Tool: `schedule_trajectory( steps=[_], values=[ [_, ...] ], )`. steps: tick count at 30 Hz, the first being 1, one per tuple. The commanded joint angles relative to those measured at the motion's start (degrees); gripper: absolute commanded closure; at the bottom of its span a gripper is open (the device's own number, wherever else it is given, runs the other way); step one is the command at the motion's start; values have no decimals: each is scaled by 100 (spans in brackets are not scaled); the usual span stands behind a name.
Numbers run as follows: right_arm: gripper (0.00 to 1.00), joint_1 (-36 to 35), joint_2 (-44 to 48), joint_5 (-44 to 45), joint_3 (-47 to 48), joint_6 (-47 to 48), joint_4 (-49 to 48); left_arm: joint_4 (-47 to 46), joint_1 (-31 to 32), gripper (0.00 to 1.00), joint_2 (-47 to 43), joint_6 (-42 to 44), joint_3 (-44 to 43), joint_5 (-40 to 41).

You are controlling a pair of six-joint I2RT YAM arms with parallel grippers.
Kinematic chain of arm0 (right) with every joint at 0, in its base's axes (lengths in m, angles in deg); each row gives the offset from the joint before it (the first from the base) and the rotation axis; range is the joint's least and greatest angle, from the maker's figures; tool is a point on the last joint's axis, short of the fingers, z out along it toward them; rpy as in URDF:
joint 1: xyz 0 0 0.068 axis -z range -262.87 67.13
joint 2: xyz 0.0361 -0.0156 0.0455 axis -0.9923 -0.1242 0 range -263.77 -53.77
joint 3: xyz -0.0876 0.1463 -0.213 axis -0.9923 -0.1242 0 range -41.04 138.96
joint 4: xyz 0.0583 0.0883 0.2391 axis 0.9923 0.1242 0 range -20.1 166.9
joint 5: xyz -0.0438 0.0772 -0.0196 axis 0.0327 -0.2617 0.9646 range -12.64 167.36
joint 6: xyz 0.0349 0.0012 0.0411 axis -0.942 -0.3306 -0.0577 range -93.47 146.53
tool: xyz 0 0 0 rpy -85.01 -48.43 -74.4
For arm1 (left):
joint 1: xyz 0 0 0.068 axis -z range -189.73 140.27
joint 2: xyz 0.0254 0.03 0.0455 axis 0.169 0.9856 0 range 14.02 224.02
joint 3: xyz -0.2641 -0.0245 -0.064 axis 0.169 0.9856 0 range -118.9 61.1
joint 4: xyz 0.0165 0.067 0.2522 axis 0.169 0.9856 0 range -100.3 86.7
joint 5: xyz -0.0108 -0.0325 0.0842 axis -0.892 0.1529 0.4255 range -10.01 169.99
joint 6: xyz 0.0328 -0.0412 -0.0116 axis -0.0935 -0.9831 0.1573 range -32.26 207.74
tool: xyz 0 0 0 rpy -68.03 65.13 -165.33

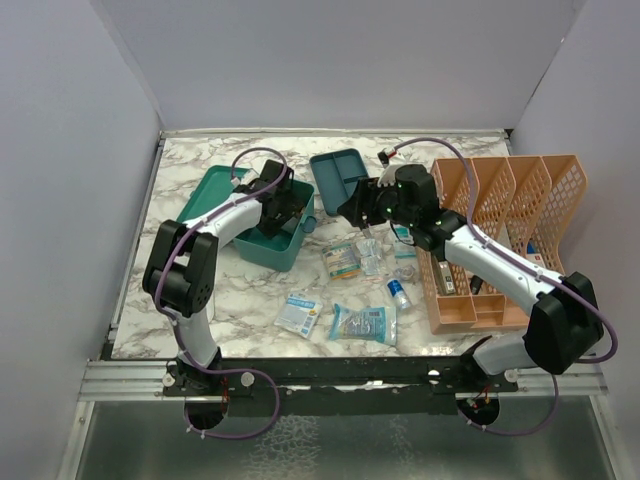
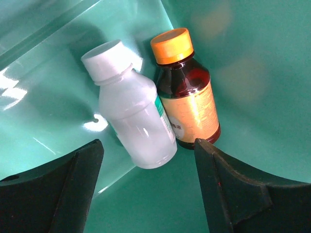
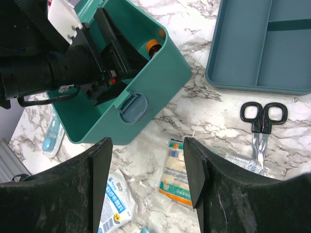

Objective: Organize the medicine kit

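The medicine kit, a teal box (image 1: 268,255), stands open at the table's left with its lid (image 1: 205,195) laid back. My left gripper (image 1: 285,205) reaches down inside it. Its jaws (image 2: 148,184) are open and hold nothing. Just beyond them a white bottle (image 2: 133,124) and a brown bottle with an orange cap (image 2: 187,97) lie side by side on the box floor. The matching insert tray (image 1: 338,175) lies on the table behind. My right gripper (image 3: 148,145) hangs open over the marble, above a packet (image 3: 176,170), beside the box (image 3: 155,68).
An orange mesh rack (image 1: 500,230) fills the right side. Black-handled scissors (image 3: 262,119), a blue-and-white packet (image 1: 298,313), a clear blue pouch (image 1: 362,322) and a small bottle (image 1: 399,293) lie on the marble in front of the box.
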Motion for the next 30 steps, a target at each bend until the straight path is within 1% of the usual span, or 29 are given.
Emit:
schedule_trajectory(
  steps=[1,6,8,14,16,17,20,22,26,28,30],
  values=[
    [40,-29,-70,236,240,23,21,240,15,19,-357,395,-256,820],
    [40,-30,-103,262,239,44,30,382,7,19,-218,696,-406,1196],
    [40,-29,-106,272,230,44,39,391,1,21,-174,845,-486,1279],
    [40,-30,-122,299,239,52,87,391,0,39,-105,1087,-540,1616],
    [40,-30,-127,291,239,56,98,391,-11,45,1,1103,-654,1608],
    [40,-30,-129,291,239,67,108,389,-7,47,74,1105,-701,1575],
    [40,-30,-127,308,238,91,132,438,-11,47,222,987,-714,1478],
    [40,-30,-122,320,239,89,160,433,-11,45,286,924,-661,1446],
    [40,-30,-85,302,219,112,197,228,-68,45,474,995,-654,1108],
    [40,-28,-77,273,204,110,184,131,-68,46,518,997,-622,937],
    [40,-30,-70,249,200,103,184,55,-73,51,500,938,-595,802]
  ],
)
